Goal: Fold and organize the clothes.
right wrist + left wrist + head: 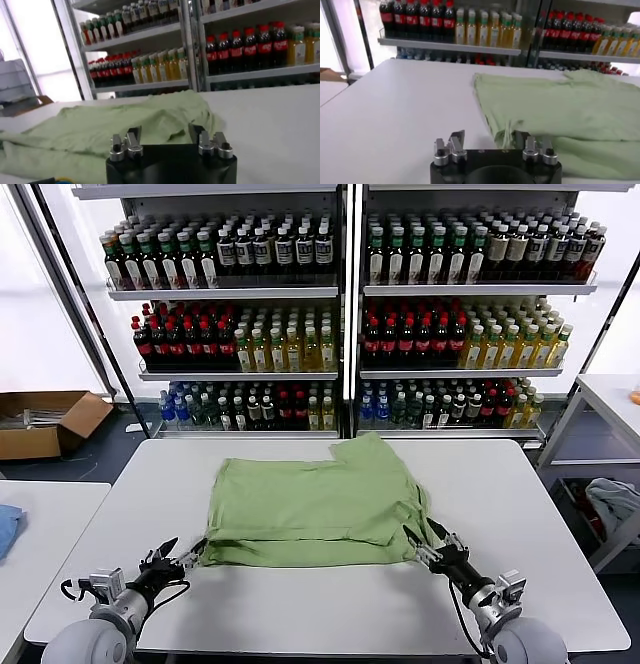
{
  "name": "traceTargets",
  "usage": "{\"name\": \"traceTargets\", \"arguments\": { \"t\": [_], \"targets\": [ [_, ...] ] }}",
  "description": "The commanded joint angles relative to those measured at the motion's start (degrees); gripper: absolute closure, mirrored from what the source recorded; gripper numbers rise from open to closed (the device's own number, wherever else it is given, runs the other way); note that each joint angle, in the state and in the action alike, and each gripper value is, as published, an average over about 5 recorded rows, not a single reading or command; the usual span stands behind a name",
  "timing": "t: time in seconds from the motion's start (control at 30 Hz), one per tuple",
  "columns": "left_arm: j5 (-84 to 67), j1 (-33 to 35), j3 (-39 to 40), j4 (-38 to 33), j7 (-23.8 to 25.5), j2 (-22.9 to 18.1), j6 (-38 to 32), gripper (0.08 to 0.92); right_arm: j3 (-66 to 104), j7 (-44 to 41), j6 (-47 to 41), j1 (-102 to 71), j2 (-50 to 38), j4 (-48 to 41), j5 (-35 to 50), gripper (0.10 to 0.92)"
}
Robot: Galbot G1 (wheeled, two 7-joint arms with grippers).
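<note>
A light green shirt (315, 504) lies folded, plain side up, in the middle of the white table (320, 614). My left gripper (185, 559) is open at the shirt's near left corner. In the left wrist view that gripper (489, 139) has the bunched corner of the shirt (560, 110) lying just in front of one of its fingers (521, 139). My right gripper (425, 546) is open at the shirt's near right corner. In the right wrist view that gripper (165, 134) has the shirt's edge (125, 125) between its spread fingers.
Shelves of bottles (350, 314) stand behind the table. A cardboard box (45, 422) lies on the floor at the far left. A side table with a blue cloth (8, 529) is on the left. Another table (610, 399) and a bundle of cloth (612, 499) are on the right.
</note>
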Motion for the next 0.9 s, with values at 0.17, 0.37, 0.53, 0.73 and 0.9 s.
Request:
{"name": "traceTargets", "arguments": {
  "t": [0.17,0.37,0.53,0.73,0.9],
  "targets": [
    [0.0,-0.3,2.7,3.6,-0.4,-1.5,0.0,0.191,-0.6,3.2,-3.3,-2.6,0.4,1.4,-4.8,0.287],
    [-1.4,-0.6,2.7,4.3,-0.1,-1.2,0.0,0.261,-1.5,3.3,-3.9,-2.1,0.7,1.4,-3.9,0.461],
    [-1.7,-0.2,2.7,4.4,0.2,-1.0,0.0,0.407,-1.5,3.2,-3.8,-2.0,0.5,0.8,-3.3,0.599],
    [-1.9,1.3,2.5,3.3,0.5,-0.7,0.1,0.58,-1.4,2.8,-3.6,-3.0,-0.1,1.2,-2.7,0.772],
    [-2.9,5.0,1.2,-0.7,1.1,-0.7,0.2,0.727,-0.5,2.6,-3.3,-6.5,-0.7,4.4,-2.1,0.883]
  ]
}}
